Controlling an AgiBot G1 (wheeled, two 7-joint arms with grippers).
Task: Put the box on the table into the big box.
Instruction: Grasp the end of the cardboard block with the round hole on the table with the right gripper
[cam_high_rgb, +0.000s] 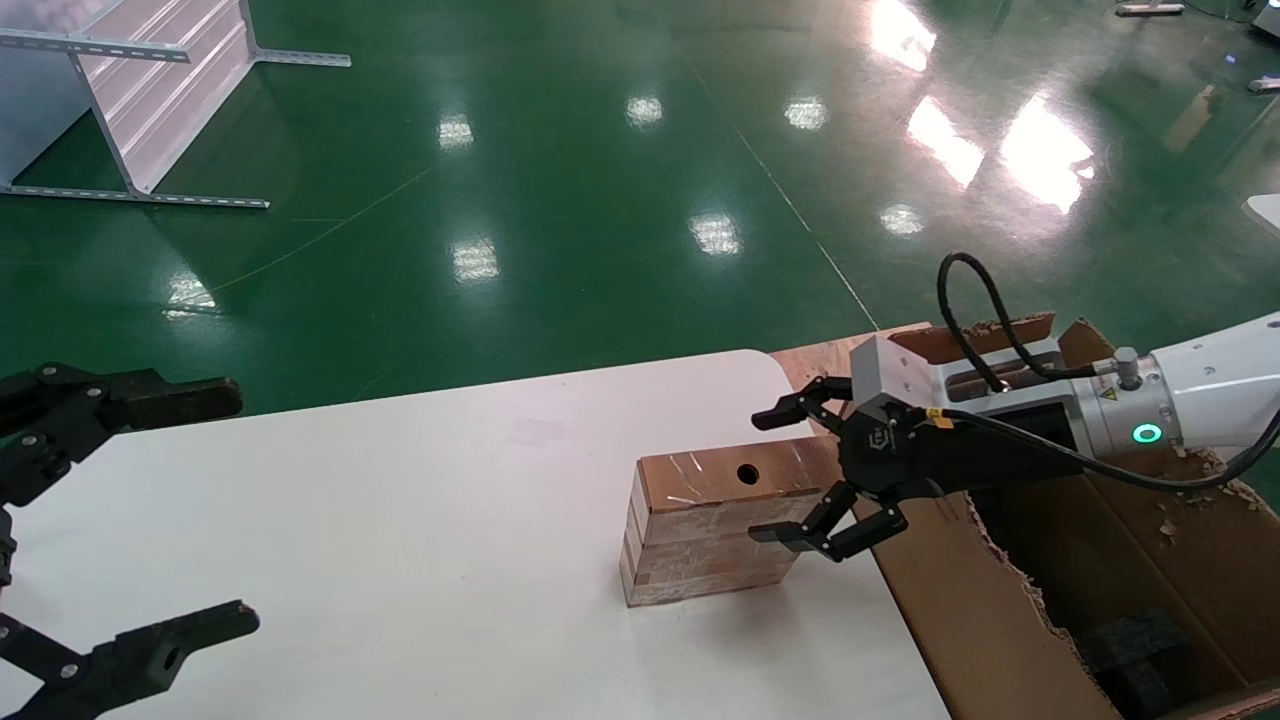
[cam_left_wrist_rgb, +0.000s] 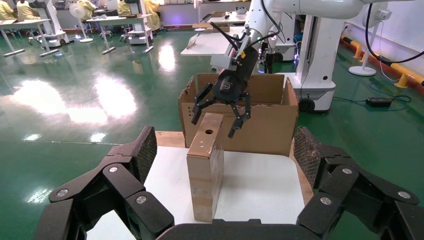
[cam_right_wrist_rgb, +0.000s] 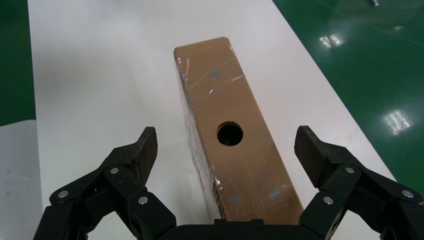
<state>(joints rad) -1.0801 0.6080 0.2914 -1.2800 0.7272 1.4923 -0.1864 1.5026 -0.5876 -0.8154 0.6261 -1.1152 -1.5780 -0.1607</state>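
Note:
The box (cam_high_rgb: 700, 530) stands on its long edge on the white table (cam_high_rgb: 400, 520), near the right rim, its narrow holed face up. My right gripper (cam_high_rgb: 770, 478) is open around the box's end nearest the big box, one finger on each broad side, with gaps showing. The right wrist view looks down on the box (cam_right_wrist_rgb: 240, 165) between the spread fingers of the right gripper (cam_right_wrist_rgb: 227, 145). The big box (cam_high_rgb: 980, 620) with torn flaps sits just right of the table, black foam (cam_high_rgb: 1130, 640) inside. My left gripper (cam_high_rgb: 232, 508) hovers open at the table's left end, holding nothing.
The left wrist view shows the box (cam_left_wrist_rgb: 205, 165), the right gripper (cam_left_wrist_rgb: 213, 127) over its far end, the big box (cam_left_wrist_rgb: 270, 125) behind and the left gripper (cam_left_wrist_rgb: 225, 150) open. Glossy green floor surrounds the table. A metal frame (cam_high_rgb: 150, 100) stands far left.

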